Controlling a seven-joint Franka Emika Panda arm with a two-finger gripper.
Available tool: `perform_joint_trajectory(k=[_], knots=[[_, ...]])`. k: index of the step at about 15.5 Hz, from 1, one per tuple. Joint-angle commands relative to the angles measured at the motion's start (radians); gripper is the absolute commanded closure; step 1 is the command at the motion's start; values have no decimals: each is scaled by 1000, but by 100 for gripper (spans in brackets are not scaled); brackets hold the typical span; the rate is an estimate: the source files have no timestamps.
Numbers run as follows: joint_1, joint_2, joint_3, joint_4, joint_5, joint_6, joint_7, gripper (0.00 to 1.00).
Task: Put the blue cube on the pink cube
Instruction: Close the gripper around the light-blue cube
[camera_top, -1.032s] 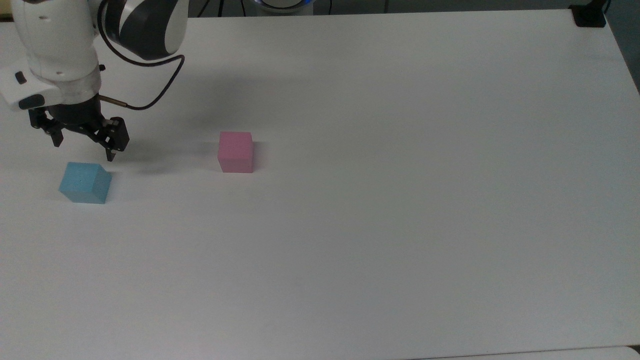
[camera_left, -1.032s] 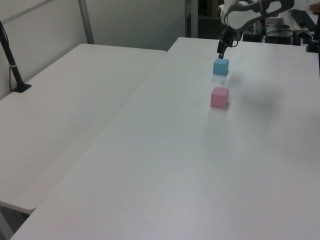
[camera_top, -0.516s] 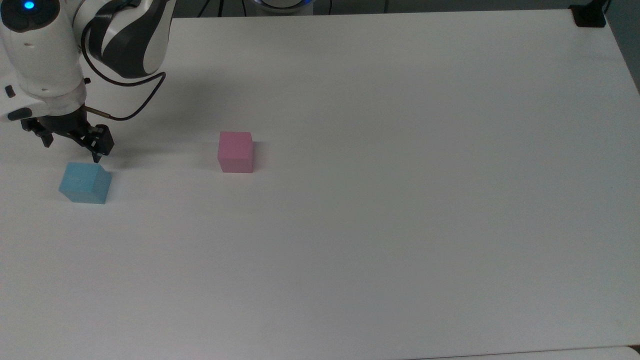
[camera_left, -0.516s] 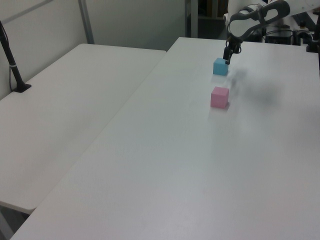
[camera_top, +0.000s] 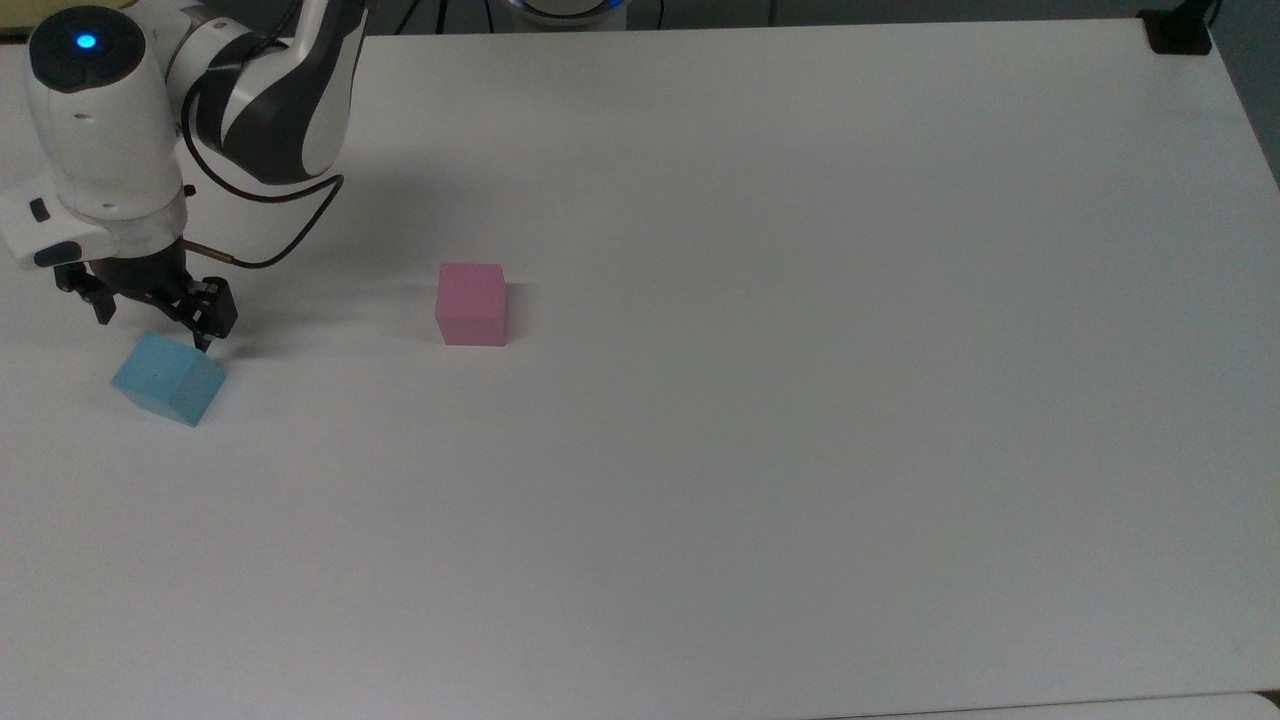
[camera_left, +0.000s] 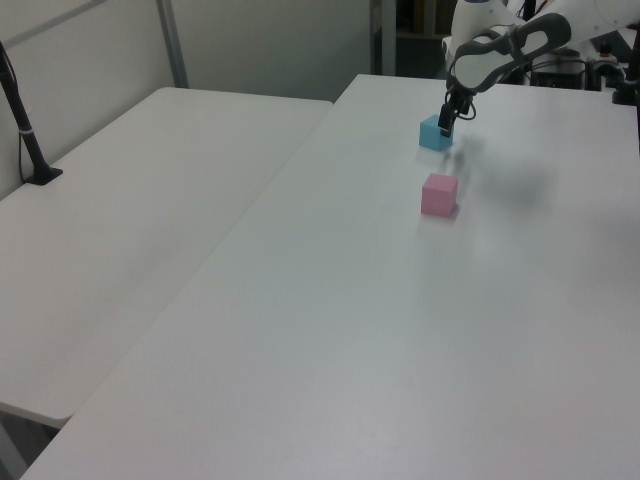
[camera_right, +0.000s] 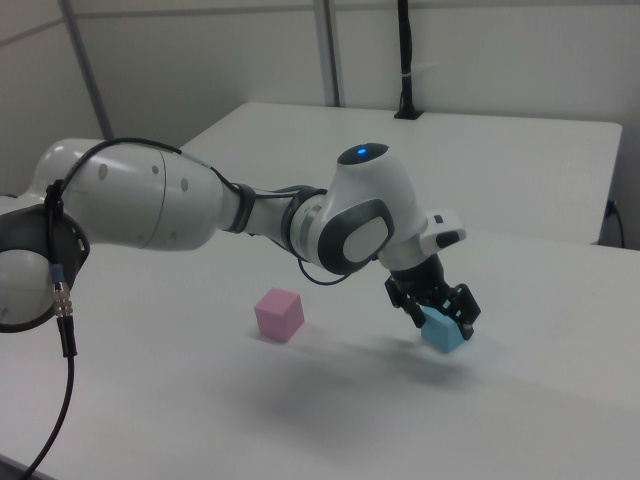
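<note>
Blue cube (camera_top: 167, 379) sits far left of the top view, rotated corner-on, flat on the worktop (camera_top: 800, 400). Pink cube (camera_top: 471, 304) sits square, well apart to its right.

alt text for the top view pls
A white robot arm's black gripper hangs open just above the blue cube near the top view's left edge of a white table. The pink cube sits apart to the top view's right.
</note>
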Motion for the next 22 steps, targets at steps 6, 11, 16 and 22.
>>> perform_joint_trajectory(k=[6, 11, 16, 22], knots=[[47, -38, -6, -3, 97, -7, -10, 0], [46, -24, -6, -4, 166, 8, 23, 0], [40, 14, -6, -6, 187, 89, 24, 0], [40, 57, -6, -4, 263, 192, 44, 1]])
